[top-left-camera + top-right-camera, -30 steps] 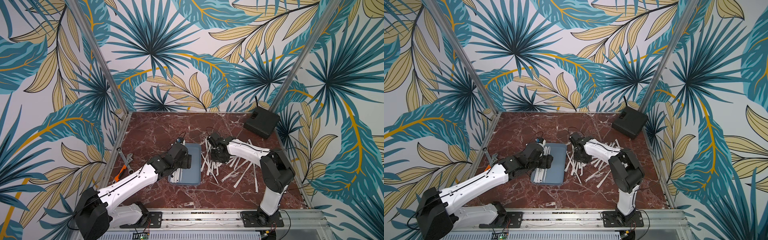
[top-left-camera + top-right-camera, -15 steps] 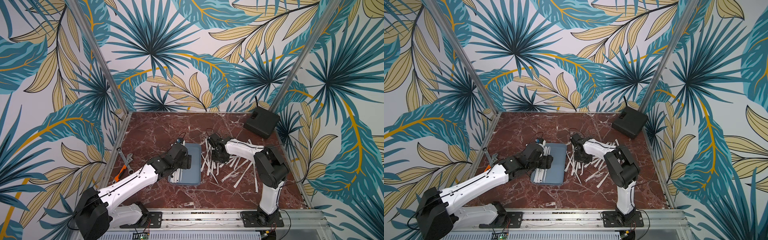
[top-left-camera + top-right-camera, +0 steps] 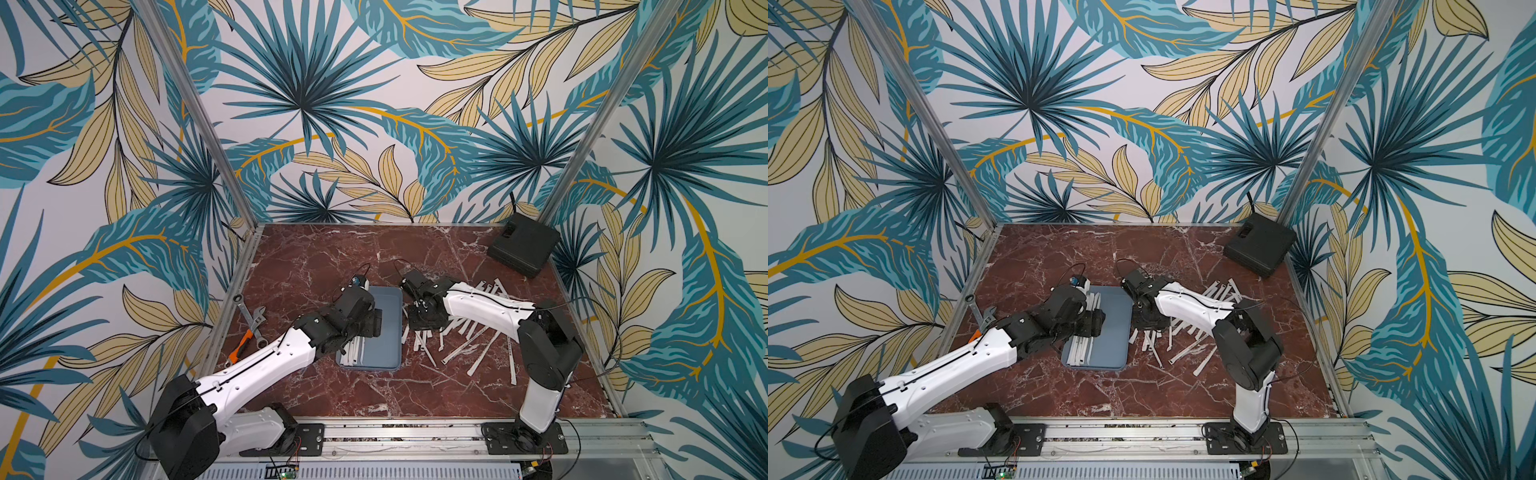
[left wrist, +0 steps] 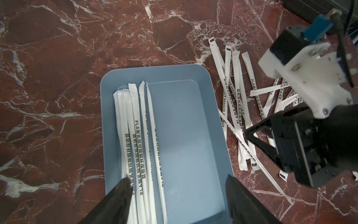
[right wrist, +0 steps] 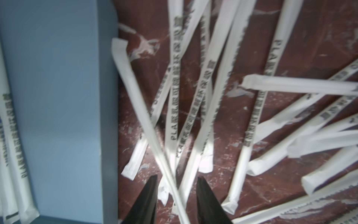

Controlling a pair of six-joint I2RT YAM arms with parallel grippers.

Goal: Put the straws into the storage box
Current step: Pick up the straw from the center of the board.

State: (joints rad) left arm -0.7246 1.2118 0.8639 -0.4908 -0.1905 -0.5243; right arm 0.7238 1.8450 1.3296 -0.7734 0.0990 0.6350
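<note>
The storage box (image 3: 388, 324) (image 3: 1113, 328) is a shallow grey-blue tray in mid-table. Several wrapped straws (image 4: 135, 126) (image 3: 353, 351) lie side by side along one of its long walls. My left gripper (image 4: 178, 186) (image 3: 376, 324) hovers open over the box (image 4: 184, 126), nothing between its fingers. Many more straws (image 3: 465, 345) (image 3: 1187, 351) (image 5: 213, 77) lie scattered and crossed on the marble right of the box. My right gripper (image 5: 177, 184) (image 3: 426, 324) is low over that pile beside the box wall (image 5: 108, 97). Its jaws stand apart with a thin straw (image 5: 147, 126) running between them, not pinched.
A black square box (image 3: 523, 245) with a cable sits in the back right corner. Metal wrenches (image 3: 251, 320) and an orange-handled tool (image 3: 239, 351) lie at the table's left edge. Patterned walls close in three sides, and a metal rail (image 3: 395, 428) runs along the front.
The right arm shifted slightly over the straw pile and its jaws have spread a little. The left arm and the box have not moved.
</note>
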